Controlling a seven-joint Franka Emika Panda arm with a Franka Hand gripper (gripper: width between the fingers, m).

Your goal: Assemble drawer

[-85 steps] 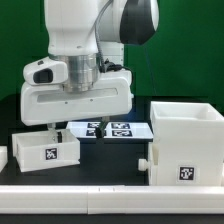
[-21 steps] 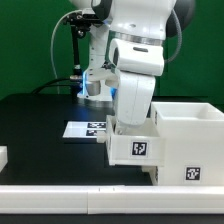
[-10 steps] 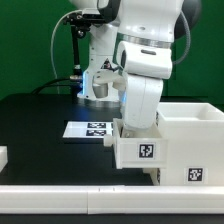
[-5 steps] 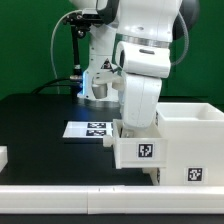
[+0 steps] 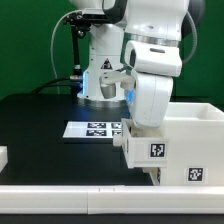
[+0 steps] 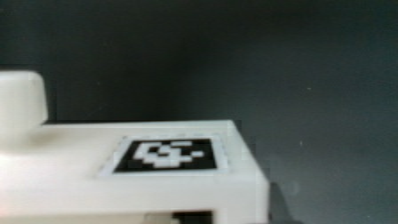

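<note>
Exterior view: tray (image 5: 150, 151) tag-side forward.

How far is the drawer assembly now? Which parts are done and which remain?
Done: one tray is off the table, carried to the casing. In hand: the arm is sliding it into the casing's side on the exterior view's left; the gripper shows above the tray, and the wrist view shows the tray's knob, front wall and tag. Left: this tray is only partway inside, and another white part waits at the exterior view's left edge.

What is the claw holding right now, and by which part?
It looks like a small tagged tray, partway into the big casing. The claw itself is only partly visible, so the exact hold point can't be told.
</note>
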